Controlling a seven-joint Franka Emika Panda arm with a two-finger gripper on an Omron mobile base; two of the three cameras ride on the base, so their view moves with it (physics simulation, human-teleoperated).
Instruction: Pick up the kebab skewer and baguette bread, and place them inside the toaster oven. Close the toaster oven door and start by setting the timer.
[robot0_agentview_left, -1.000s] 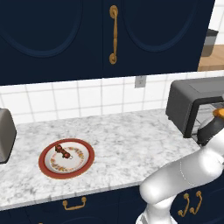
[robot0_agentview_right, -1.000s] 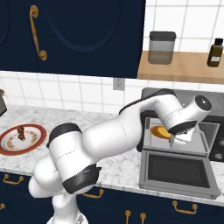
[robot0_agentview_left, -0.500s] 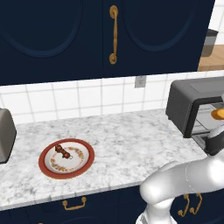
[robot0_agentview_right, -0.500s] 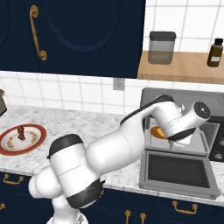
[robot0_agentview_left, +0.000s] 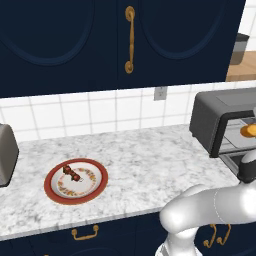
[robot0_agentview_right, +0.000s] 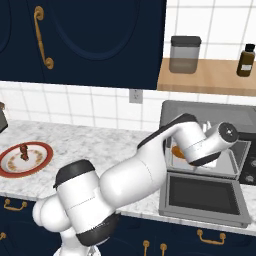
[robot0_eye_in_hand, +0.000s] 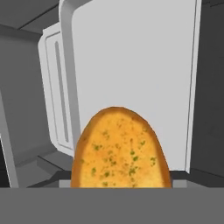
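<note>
The bread is golden orange with a paler yellow top flecked green. The toaster oven is dark grey, pale grey inside. The plate has a red rim and a cream centre with small speckles. The skewer carries dark red and brown chunks. The counter is white marble veined grey.

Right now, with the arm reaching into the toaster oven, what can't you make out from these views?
- Gripper: hidden behind the white arm in the right base view; open or shut on the bread is unclear.
- Golden-orange baguette bread: lower end hidden by the grey band along the hand view's bottom edge.
- Dark grey toaster oven: its right part cut off by the left base view's right edge.
</note>
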